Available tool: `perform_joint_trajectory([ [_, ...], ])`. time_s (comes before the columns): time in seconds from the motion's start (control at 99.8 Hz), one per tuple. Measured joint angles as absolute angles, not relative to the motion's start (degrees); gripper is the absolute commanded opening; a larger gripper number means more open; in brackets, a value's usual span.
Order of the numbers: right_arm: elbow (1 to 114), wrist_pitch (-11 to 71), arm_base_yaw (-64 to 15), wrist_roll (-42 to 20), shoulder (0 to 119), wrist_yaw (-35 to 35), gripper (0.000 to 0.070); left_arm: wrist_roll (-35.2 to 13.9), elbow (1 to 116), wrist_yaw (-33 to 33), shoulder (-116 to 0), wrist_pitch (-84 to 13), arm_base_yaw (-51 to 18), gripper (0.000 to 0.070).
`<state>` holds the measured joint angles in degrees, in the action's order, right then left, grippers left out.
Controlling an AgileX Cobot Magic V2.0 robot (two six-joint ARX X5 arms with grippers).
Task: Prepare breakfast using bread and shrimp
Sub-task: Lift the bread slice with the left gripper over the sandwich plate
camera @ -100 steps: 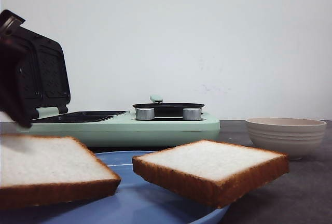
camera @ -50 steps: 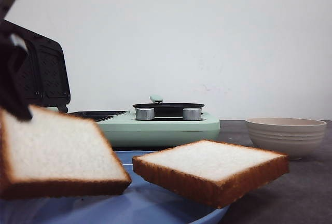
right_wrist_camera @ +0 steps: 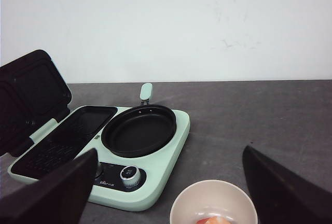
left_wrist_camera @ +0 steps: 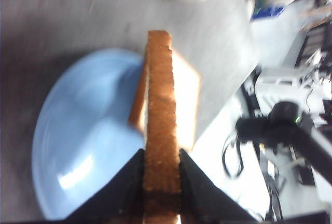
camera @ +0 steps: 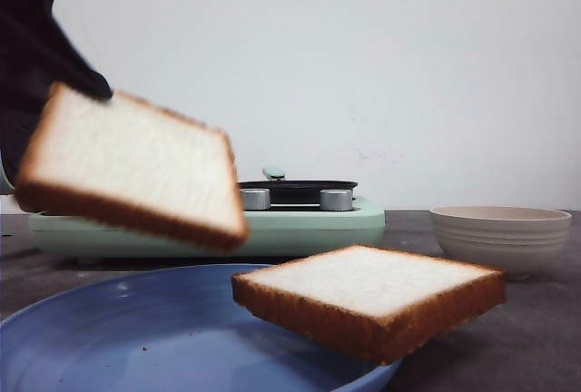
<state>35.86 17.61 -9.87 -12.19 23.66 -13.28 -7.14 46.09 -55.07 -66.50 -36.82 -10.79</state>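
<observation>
My left gripper (camera: 86,88) is shut on a corner of one bread slice (camera: 136,167) and holds it tilted in the air above the blue plate (camera: 136,338). In the left wrist view the jaws clamp that slice's crust edge (left_wrist_camera: 160,130) from both sides. The second bread slice (camera: 368,297) lies on the plate's right rim. My right gripper (right_wrist_camera: 168,190) is open, above the cream bowl (right_wrist_camera: 213,203), where the orange-red shrimp (right_wrist_camera: 211,220) lies. That bowl (camera: 499,238) stands at the right in the front view.
A pale green breakfast maker (right_wrist_camera: 155,182) stands behind the plate, with its black sandwich lid (right_wrist_camera: 28,97) raised, a grill plate (right_wrist_camera: 65,141) at its left, a round black pan (right_wrist_camera: 139,129) and silver knobs (camera: 254,199).
My left gripper has lifted the left bread slice off the plate and carried it up and to the right. The other slice and the bowl have not moved.
</observation>
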Motion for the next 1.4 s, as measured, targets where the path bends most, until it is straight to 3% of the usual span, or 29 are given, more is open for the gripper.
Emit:
perform_joint_trajectory([
  [0.13,35.9,17.6,-9.9,-12.2,23.7,-13.3,0.0559,-12.6,46.1,-55.0,-63.9,-28.2,-10.8,0.001],
  [0.281,35.9,17.6,-9.9,-12.2,23.7,-13.3,0.0559,-22.2,46.1,-53.5,-62.9,-14.0,-10.8,0.001],
  [0.471,35.9,17.6,-9.9,-12.2,23.7,-13.3,0.0559,-34.2,46.1,-44.6,-62.9,2.4,-10.8,0.001],
  [0.712,35.9,18.0,-9.9,-12.2,23.8,-13.3,0.0559,-37.6,50.3,-29.2,-63.9,4.5,-10.8,0.0011],
  [0.832,35.9,18.0,-10.1,-12.1,24.3,-13.2,0.0559,-36.4,54.3,-21.8,-65.5,2.3,-10.8,0.001],
  [0.972,35.9,18.0,-10.6,-11.8,25.3,-13.2,0.0559,-31.3,61.8,-16.2,-69.7,-4.6,-11.1,0.001],
  [1.153,35.9,18.2,-11.5,-11.0,26.3,-11.9,0.0559,-20.6,73.4,-8.4,-76.7,-15.9,-12.5,0.001],
  [1.404,35.9,18.6,-11.6,-10.5,26.6,-11.9,0.0559,-4.1,85.7,1.1,-86.0,-23.1,-16.1,0.001],
])
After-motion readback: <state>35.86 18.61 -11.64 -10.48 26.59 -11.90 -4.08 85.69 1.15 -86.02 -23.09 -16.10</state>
